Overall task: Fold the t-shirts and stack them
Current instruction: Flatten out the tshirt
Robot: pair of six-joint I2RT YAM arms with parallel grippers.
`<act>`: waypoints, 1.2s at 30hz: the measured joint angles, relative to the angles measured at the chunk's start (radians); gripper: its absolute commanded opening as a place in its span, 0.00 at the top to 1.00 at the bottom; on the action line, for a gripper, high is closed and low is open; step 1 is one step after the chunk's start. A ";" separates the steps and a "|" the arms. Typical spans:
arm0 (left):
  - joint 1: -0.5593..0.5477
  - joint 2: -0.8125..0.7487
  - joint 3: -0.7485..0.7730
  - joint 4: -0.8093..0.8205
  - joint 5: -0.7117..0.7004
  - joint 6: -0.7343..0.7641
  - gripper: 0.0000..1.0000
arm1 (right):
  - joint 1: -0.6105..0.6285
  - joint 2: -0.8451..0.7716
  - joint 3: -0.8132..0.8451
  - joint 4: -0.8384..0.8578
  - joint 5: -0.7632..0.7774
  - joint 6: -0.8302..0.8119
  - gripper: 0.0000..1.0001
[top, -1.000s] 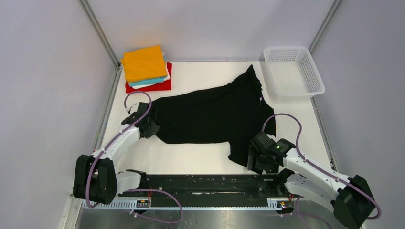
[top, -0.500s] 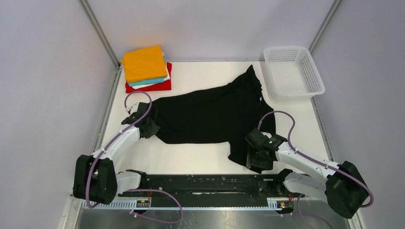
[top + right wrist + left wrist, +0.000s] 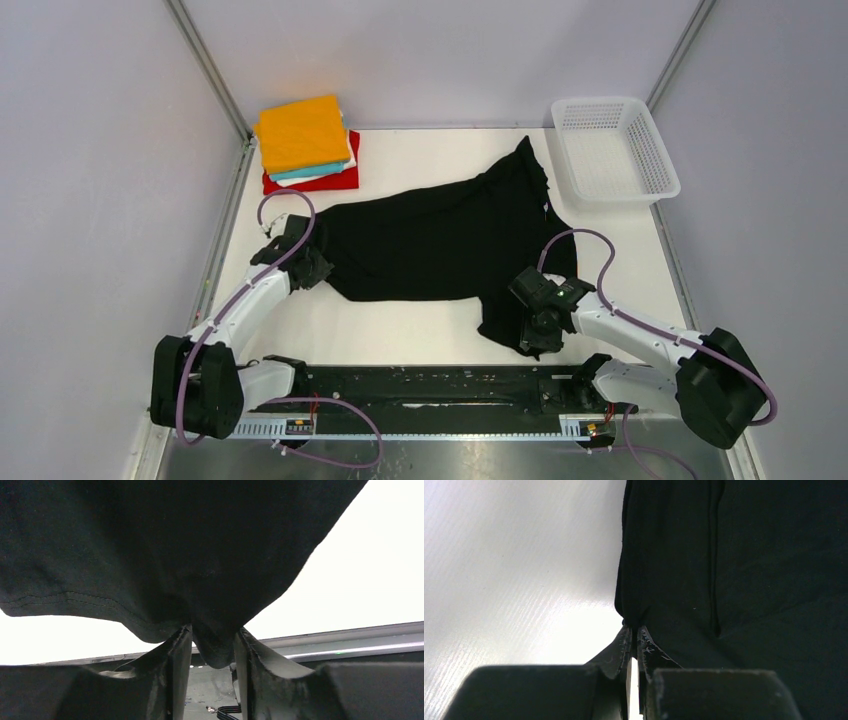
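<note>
The right pincer point(image 3: 212, 630) is now seen hardly moved in the lower right of the frame, compared with half a second ago. A hem fold of the black shirt point(image 3: 440, 245) lies between its still closing fingers. The shirt's left edge is pinched in the almost closed left pincer point(image 3: 633, 630). The shirt is spread mid-worktop point(image 3: 400, 335). One black shirt is counted. Four folded ones are stacked upper left: orange tee point(image 3: 300, 133), teal tee point(image 3: 308, 172), white tee point(image 3: 347, 160), red tee point(image 3: 335, 181). One basket point(image 3: 612, 150) is counted upper right.
</note>
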 measured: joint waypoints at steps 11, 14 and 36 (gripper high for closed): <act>0.000 -0.060 -0.005 -0.005 -0.004 0.005 1.00 | 0.002 -0.067 -0.011 0.003 0.008 0.021 1.00; 0.000 -0.093 -0.012 -0.009 -0.003 0.011 1.00 | 0.002 -0.120 -0.013 -0.004 0.028 0.015 1.00; -0.004 -0.429 0.535 -0.028 0.025 -0.003 1.00 | 0.005 -0.451 0.950 -0.060 0.621 -0.428 1.00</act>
